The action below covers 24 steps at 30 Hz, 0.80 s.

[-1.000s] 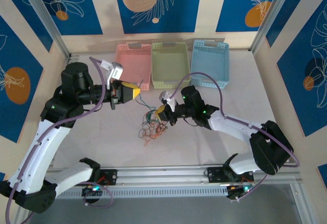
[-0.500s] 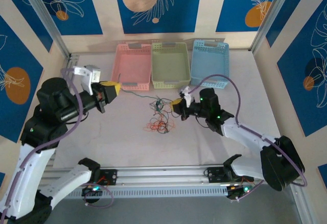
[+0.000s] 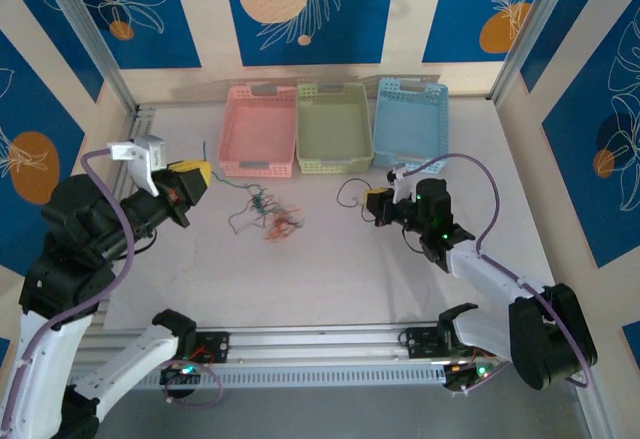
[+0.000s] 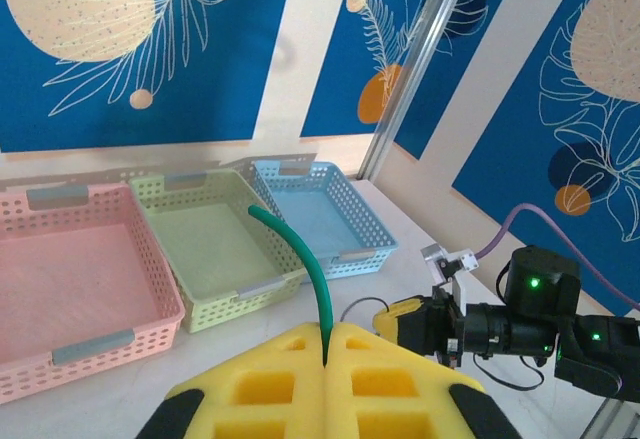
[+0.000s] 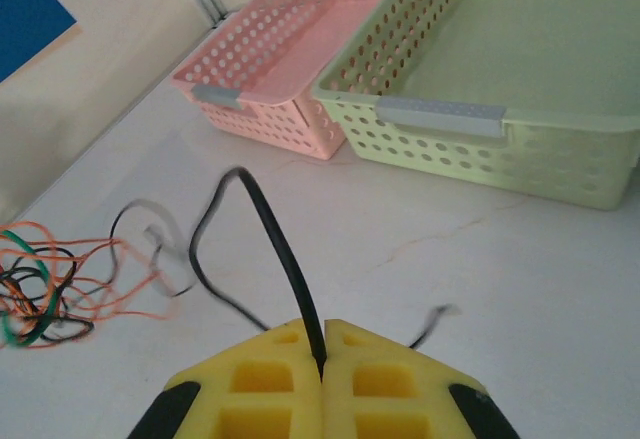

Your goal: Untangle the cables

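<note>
- We locate the left gripper (image 3: pixel 197 173) at the left of the top view, raised above the white table (image 3: pixel 330 269). In its own wrist view the left gripper (image 4: pixel 325 337) has its yellow pads pressed together.
- The pads are clamped on a green cable (image 4: pixel 303 257), which rises from the seam between them and curves toward the upper left of that frame.
- We locate the right gripper (image 3: pixel 375 202) right of centre in the top view, with its tip pointing left.
- In the right wrist view the right gripper (image 5: pixel 322 337) is likewise closed, and it pinches a black cable (image 5: pixel 272 227). This cable arches up and left, then loops back down to the table.
- The remaining tangle of cables (image 3: pixel 270 221) lies on the table between the two grippers, nearer the left one. It appears blurred in the top view. At the left edge of the right wrist view it shows orange, black and green strands (image 5: pixel 40 281).
- Three baskets stand side by side along the far edge of the table: a pink basket (image 3: pixel 258 131), a light-green basket (image 3: pixel 333 127) and a blue basket (image 3: pixel 410 124).
- We cannot tell whether either held cable is free of the tangle.
</note>
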### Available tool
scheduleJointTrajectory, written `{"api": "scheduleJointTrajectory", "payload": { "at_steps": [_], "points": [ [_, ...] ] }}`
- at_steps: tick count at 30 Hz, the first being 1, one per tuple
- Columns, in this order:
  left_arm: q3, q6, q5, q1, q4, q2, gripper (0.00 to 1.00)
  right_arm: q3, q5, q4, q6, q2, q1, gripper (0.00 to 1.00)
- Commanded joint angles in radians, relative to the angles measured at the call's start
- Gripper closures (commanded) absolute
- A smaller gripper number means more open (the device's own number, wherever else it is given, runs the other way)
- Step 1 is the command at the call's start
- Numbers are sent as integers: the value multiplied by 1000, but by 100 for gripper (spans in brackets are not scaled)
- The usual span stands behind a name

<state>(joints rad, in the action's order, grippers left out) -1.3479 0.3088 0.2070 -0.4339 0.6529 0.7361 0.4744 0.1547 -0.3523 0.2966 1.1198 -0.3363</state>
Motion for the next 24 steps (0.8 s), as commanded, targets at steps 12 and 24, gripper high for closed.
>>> {"api": "scheduleJointTrajectory", "payload": {
  "at_steps": [12,24],
  "points": [
    [70,32,24,9,-67,33,100,-16,-6,-29,27,-34,10,100],
    [146,42,70,9,-80,58,100,143,9,145,137,-115,52,100]
  ]
}}
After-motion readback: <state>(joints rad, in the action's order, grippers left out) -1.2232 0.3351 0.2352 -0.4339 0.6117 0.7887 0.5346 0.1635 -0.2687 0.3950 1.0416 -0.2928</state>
